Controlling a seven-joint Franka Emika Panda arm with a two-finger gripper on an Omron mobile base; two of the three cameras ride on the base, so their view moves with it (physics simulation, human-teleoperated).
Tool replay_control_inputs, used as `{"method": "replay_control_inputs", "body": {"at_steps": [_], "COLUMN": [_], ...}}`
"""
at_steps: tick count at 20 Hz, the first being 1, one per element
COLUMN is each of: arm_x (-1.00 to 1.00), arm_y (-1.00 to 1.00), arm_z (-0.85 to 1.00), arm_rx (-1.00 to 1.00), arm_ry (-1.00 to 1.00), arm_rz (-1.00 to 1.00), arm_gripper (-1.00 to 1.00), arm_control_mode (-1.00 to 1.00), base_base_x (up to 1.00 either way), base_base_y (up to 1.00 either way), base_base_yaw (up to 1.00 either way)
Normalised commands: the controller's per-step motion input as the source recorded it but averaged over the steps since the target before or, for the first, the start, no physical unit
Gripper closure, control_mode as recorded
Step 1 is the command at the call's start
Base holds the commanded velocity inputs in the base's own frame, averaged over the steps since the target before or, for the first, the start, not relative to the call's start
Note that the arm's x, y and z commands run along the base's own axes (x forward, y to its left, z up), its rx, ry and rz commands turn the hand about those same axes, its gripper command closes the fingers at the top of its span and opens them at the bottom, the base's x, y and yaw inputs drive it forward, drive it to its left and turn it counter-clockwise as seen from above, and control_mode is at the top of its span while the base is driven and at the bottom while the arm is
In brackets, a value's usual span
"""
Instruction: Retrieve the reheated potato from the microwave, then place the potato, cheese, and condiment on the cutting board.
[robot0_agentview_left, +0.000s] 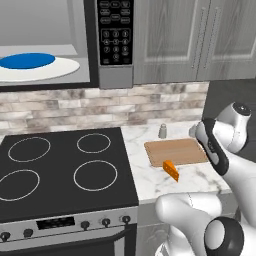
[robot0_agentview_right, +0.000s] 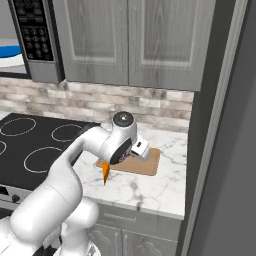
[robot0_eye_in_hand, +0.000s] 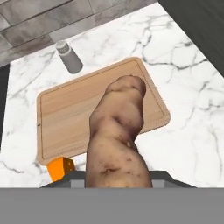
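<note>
While hovering over the cutting board (robot0_eye_in_hand: 65, 113), claw (robot0_eye_in_hand: 117, 186) narrowly grips the potato (robot0_eye_in_hand: 117, 135)

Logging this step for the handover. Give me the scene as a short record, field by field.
potato: held in the gripper, hanging above the cutting board
cutting board: on the marble counter right of the stove, nothing on it yet
cheese: on the counter at the board's front edge
condiment: upright on the counter behind the board
microwave: door open, blue plate on the turntable

Lumpy brown potato (robot0_eye_in_hand: 117, 135) held above wooden cutting board (robot0_eye_in_hand: 65, 113), cheese (robot0_eye_in_hand: 60, 168) beside.
</note>
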Motion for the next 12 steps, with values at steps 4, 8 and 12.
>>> {"method": "replay_control_inputs", "body": {"at_steps": [4, 8, 12], "arm_x": [0.43, 0.34, 0.37], "arm_y": [0.00, -0.07, -0.15], "arm_z": [-0.35, -0.35, -0.27], "arm_rx": [-0.05, 0.00, -0.01], "arm_ry": [0.00, -0.02, -0.02], "arm_rz": [0.00, 0.05, 0.08], "arm_gripper": [1.00, 1.00, 1.00], "arm_control_mode": [-1.00, -1.00, -1.00], "base_base_x": [0.00, 0.00, 0.00], "base_base_y": [0.00, 0.00, 0.00], "base_base_yaw": [0.00, 0.00, 0.00]}}
